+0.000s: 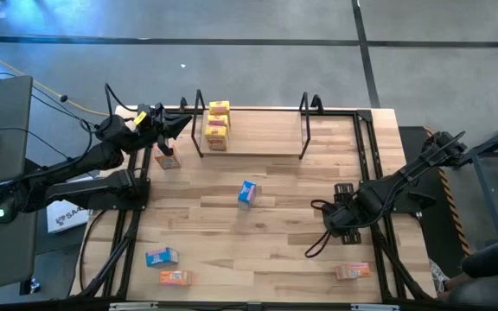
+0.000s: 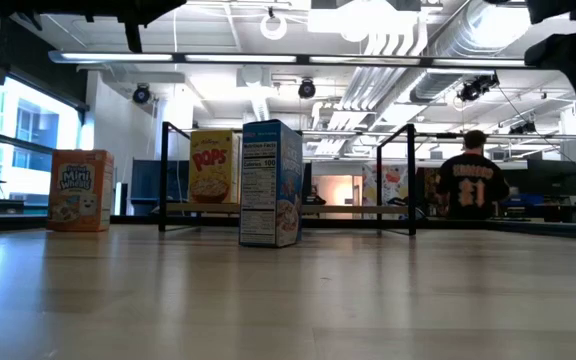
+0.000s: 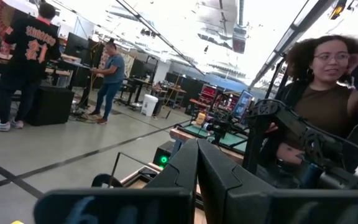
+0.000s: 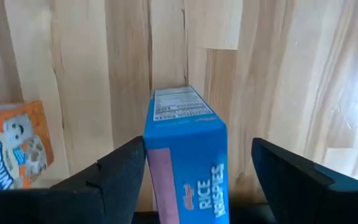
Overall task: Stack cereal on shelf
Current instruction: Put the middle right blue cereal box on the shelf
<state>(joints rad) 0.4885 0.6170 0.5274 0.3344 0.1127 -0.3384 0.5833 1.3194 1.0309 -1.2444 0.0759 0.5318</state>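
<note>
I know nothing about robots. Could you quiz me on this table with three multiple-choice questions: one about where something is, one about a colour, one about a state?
1. Where are the yellow boxes?
A. On the shelf, stacked at one end
B. At the table's near edge
C. In the left arm's grip

2. What colour is the box between the right arm's fingers?
A. Yellow
B. Orange
C. Blue

3. How do the left arm's fingers stand?
A. Wide apart
B. Pressed together, holding nothing
C. Clamped on a box

Answers:
1. A: the high view shows the yellow boxes on the shelf, by one looped end.
2. C: the right wrist view shows a blue box inside the right gripper.
3. B: the left wrist view shows the left gripper with its two fingers meeting and no box between them.
</note>
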